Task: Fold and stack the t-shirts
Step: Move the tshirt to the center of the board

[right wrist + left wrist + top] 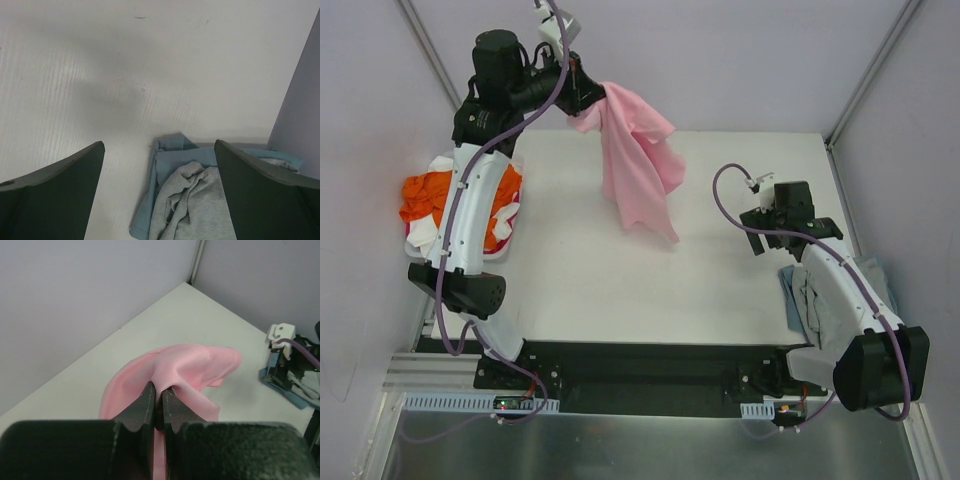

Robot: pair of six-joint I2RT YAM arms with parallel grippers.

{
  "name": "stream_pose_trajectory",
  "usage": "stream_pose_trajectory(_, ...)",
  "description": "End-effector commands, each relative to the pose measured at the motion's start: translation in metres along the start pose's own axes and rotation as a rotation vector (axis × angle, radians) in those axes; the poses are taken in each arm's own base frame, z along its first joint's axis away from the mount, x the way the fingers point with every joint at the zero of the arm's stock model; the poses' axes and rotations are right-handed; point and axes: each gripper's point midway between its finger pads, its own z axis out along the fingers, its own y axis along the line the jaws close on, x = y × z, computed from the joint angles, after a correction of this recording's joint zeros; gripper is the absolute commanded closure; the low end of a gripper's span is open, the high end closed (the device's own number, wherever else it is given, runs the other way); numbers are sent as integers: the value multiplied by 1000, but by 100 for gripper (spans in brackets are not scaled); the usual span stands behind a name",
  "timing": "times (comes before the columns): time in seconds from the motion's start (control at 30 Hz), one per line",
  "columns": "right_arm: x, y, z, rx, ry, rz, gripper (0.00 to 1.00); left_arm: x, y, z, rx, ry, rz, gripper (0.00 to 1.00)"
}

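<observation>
Fingers of the left gripper (157,402) pinch one pink t-shirt (635,170), which hangs bunched above the worktop (580,280). The right gripper (159,150) fingers gape wide, holding nothing. Best to lower it flat and spread it before folding. Waiting: one orange t-shirt (420,195), one white t-shirt (442,163), one grey-blue bundle (190,205).

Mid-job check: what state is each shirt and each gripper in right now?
Left gripper: shut on the pink shirt, raised.
Pink shirt: unfolded, hanging from the left gripper over the table.
Right gripper: open, empty, above the table.
Orange shirt: crumpled in the left heap, unfolded.
White shirt: bunched in that same heap.
Grey shirt: crumpled on top of the blue shirt.
Blue shirt: rumpled, lying on the table under the grey one.
</observation>
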Motion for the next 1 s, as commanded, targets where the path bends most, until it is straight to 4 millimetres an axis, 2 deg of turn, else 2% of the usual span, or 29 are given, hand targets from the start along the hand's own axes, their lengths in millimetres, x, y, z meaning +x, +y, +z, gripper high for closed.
stream_pose_trajectory(0.0, -13, -10, -6, 38, -33, 24, 4, -17, 3, -24, -100, -51, 156, 100)
stream_pose_trajectory(0.03, -12, -9, -6, 35, -32, 25, 3, -19, 8, -31, -151, -53, 191, 100)
stream_pose_trajectory(0.07, -12, -10, -7, 39, -35, 27, 3, -9, 29, -34, -244, -21, 233, 100)
stream_pose_trajectory(0.13, -12, -12, -6, 46, -31, 29, 3, -2, 48, -44, -329, 6, 266, 100)
stream_pose_trajectory(0.17, -12, -13, -7, 48, -32, 31, 3, 8, 60, -47, -364, 35, 270, 100)
stream_pose_trajectory(0.2, -12, -13, -7, 50, -35, 33, 3, 10, 79, -58, -433, 47, 265, 100)
stream_pose_trajectory(0.23, -12, -14, -6, 51, -34, 34, 4, 15, 89, -62, -460, 59, 259, 100)
stream_pose_trajectory(0.33, -12, -12, -6, 43, -34, 34, 3, 21, 116, -75, -549, 88, 258, 100)
stream_pose_trajectory(0.4, -12, -11, -5, 34, -28, 35, 4, 22, 119, -75, -556, 95, 270, 100)
stream_pose_trajectory(0.53, -11, -10, -3, 32, -18, 32, 4, 21, 111, -56, -530, 113, 279, 100)
stream_pose_trajectory(0.6, -11, -10, -4, 34, -19, 32, 3, 13, 97, -42, -496, 98, 293, 100)
stream_pose_trajectory(0.63, -11, -10, -4, 32, -18, 32, 3, 17, 97, -32, -482, 107, 284, 100)
stream_pose_trajectory(0.67, -11, -11, -4, 35, -19, 32, 3, 6, 85, -24, -453, 72, 278, 100)
stream_pose_trajectory(0.73, -10, -10, -3, 32, -15, 31, 4, 5, 75, -7, -391, 60, 248, 100)
stream_pose_trajectory(0.77, -10, -10, -3, 33, -13, 31, 4, -7, 54, 0, -313, 16, 218, 100)
stream_pose_trajectory(0.83, -9, -10, -2, 32, -9, 30, 3, -15, 35, 13, -218, -15, 179, 100)
stream_pose_trajectory(0.87, -8, -10, -2, 32, -7, 30, 3, -28, 19, 12, -174, -55, 145, 100)
stream_pose_trajectory(0.9, -8, -9, -2, 30, -6, 28, 4, -31, 0, 17, -92, -64, 132, 100)
stream_pose_trajectory(0.97, -8, -10, -1, 33, -3, 29, 4, -30, -15, 22, -34, -66, 97, 60)
